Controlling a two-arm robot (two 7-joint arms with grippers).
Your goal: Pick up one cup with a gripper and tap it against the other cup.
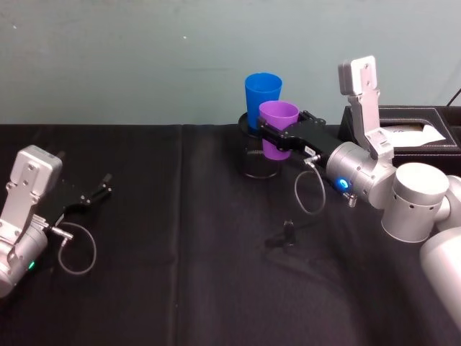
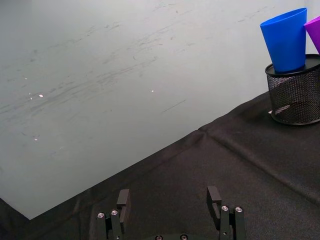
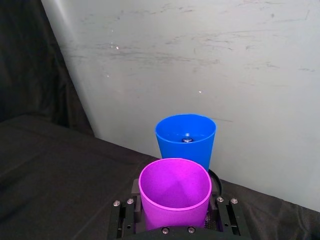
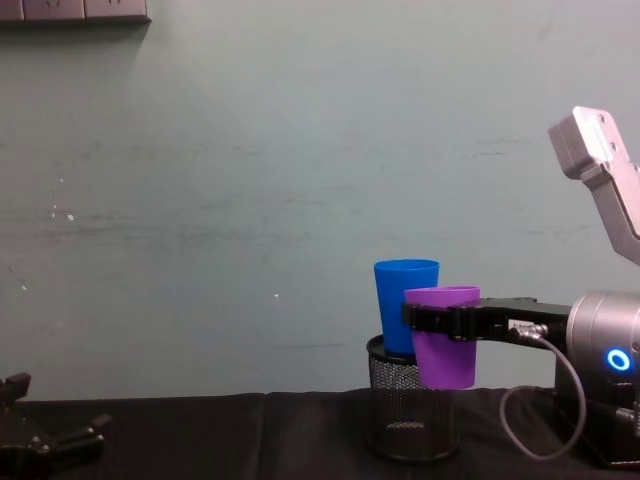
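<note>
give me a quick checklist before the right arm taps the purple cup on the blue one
1. Grip: right gripper is shut on the purple plastic tumbler, one finger on each side: ok.
2. Purple tumbler is upright and lifted off the black tablecloth: ok.
3. Target: bright blue plastic tumbler stands upright on the upturned black mesh holder: ok.
4. Gap between the two tumblers: they overlap in each view, so contact or clearance: cannot tell.
5. Purple tumbler clear of the mesh holder's rim: cannot tell.
6. Left gripper is open above the cloth far to the left, out of the way: ok.
</note>
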